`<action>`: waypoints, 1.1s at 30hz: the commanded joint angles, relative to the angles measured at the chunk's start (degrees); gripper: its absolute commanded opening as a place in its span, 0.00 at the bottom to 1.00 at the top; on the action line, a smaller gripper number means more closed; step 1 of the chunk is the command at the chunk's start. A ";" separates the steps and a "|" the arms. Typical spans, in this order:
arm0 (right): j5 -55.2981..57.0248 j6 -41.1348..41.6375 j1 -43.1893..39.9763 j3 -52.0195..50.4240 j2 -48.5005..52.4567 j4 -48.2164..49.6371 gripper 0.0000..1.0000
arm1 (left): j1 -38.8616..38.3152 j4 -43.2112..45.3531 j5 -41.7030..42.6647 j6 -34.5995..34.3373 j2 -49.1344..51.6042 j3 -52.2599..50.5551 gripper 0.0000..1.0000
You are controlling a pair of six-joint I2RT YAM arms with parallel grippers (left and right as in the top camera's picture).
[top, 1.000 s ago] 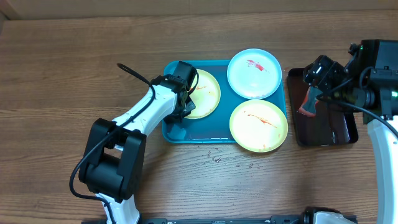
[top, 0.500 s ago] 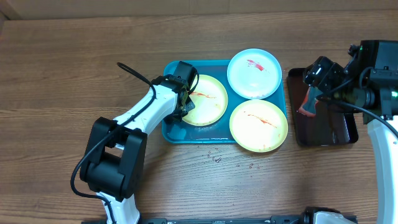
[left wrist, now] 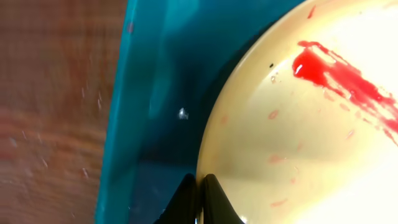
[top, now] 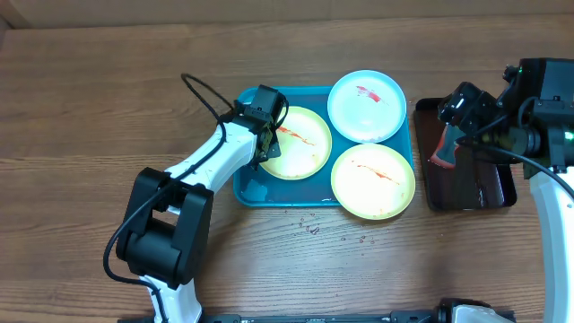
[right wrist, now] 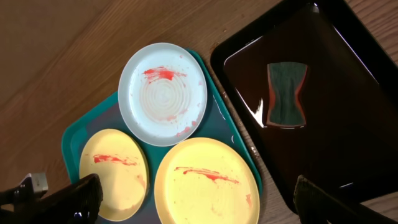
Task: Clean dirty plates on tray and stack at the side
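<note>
The turquoise tray [top: 269,190] holds three plates streaked with red sauce: a pale yellow plate at the left [top: 298,144], a light blue plate at the back right [top: 366,106] and a pale yellow plate at the front right [top: 372,179]. My left gripper [top: 266,135] is at the left yellow plate's left rim. In the left wrist view its fingers [left wrist: 199,186] are pinched together on that rim [left wrist: 298,124] over the tray floor [left wrist: 143,93]. My right gripper [top: 457,112] hangs open and empty, high over the black tray. All three plates show in its view.
A narrow black tray [top: 475,184] stands right of the turquoise tray and holds a dark sponge with red edges [right wrist: 286,93]. Water drops lie on the wooden table [top: 314,229] in front of the turquoise tray.
The left yellow plate has shifted to the right on the tray and shows more fully. The left gripper stayed at its rim and the arm's cable rose. The right arm has not moved.
</note>
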 commanded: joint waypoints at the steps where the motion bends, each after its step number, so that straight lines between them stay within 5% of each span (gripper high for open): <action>1: 1.01 0.04 -0.13 1.49 -0.26 0.00 1.00 | -0.26 1.57 -7.02 16.06 1.22 0.11 0.04; 10: 1.01 0.04 -0.13 1.49 -0.26 -0.09 1.00 | -0.26 9.44 -7.69 40.06 1.22 0.11 0.09; 13: 1.01 0.04 -0.13 1.49 -0.26 -0.09 1.00 | -0.26 11.47 -7.72 41.09 1.22 0.11 0.46; 15: 1.01 0.04 -0.13 1.49 -0.26 -0.11 1.00 | -0.26 12.11 -7.69 40.70 1.20 0.17 0.88; 16: 1.01 0.04 -0.13 1.49 -0.26 -0.11 1.00 | -0.26 11.91 -7.69 39.71 1.07 0.37 0.99; 22: 1.01 0.04 -0.13 1.49 -0.26 -0.09 1.00 | 1.16 2.71 -5.95 21.66 0.37 6.34 1.00; 27: 1.01 0.04 -0.13 1.46 -0.26 -0.13 1.00 | 4.87 -7.45 10.71 1.27 0.37 11.30 0.95; 28: 1.01 0.04 -0.13 1.40 -0.26 -0.11 1.00 | 5.73 -8.04 14.40 -1.77 0.37 11.28 0.90; 31: 1.25 0.04 -0.13 0.76 -0.26 -0.02 1.00 | 7.82 -8.72 14.43 -9.44 0.42 8.68 0.49; 33: 2.05 0.07 -0.13 0.24 -0.24 -0.07 1.00 | 7.91 -8.17 11.56 -12.48 0.42 6.08 0.49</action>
